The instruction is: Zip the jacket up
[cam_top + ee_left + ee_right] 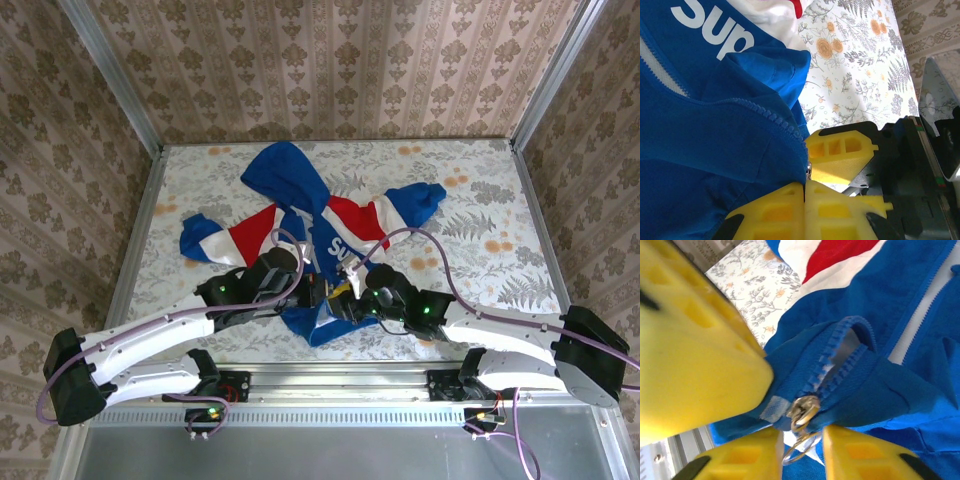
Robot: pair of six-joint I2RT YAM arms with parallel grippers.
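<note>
Near the front edge of the floral surface (480,200), the left hand (804,192) pinches the jacket (295,178) hem; the right hand (802,442), narrowly parted, should clamp the zipper pull (801,412) squarely before pulling.

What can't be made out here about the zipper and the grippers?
Top view: the zipper slider is hidden beneath the left gripper and right gripper on the jacket.
Right wrist view: the pull ring is blurred; contact with the fingers unclear.
Left wrist view: lettering cut off by the top edge.

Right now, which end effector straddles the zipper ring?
The right end effector: the ring hangs between its parted fingers, whereas the left end effector is shut.
</note>
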